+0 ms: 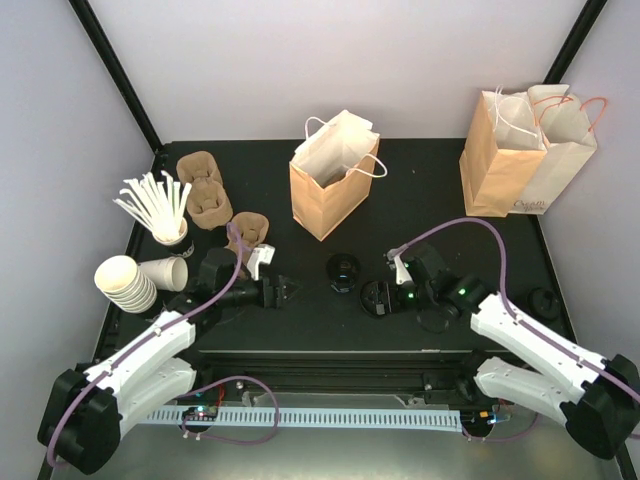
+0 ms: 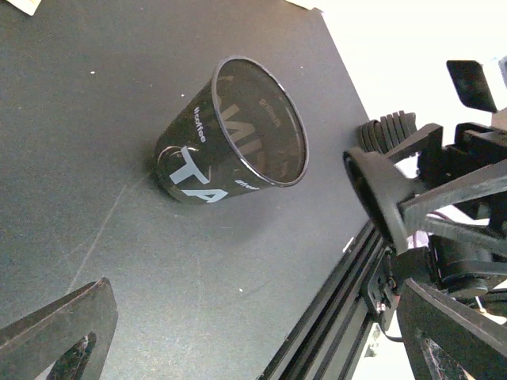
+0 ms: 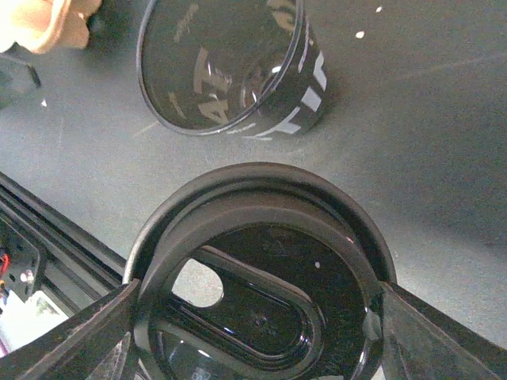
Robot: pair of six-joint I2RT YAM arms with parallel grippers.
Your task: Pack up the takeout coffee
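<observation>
The takeout coffee cup [image 1: 343, 270] is black with white lettering and stands open-topped, without a lid, on the black table. It shows in the left wrist view [image 2: 230, 134] and in the right wrist view [image 3: 238, 71]. My right gripper [image 1: 385, 297] sits just right of the cup, and its fingers press both sides of a glossy black lid [image 3: 261, 269]. The lid [image 1: 377, 297] is beside the cup, not on it. My left gripper [image 1: 290, 291] is open and empty a short way left of the cup, with bare table between its fingers [image 2: 55, 340].
An open brown paper bag [image 1: 325, 190] stands behind the cup. More bags [image 1: 525, 150] are at the back right. Pulp carriers [image 1: 205, 190], a cup of stirrers [image 1: 158, 205] and stacked white cups [image 1: 125, 282] crowd the left. A spare black lid [image 1: 543, 300] lies far right.
</observation>
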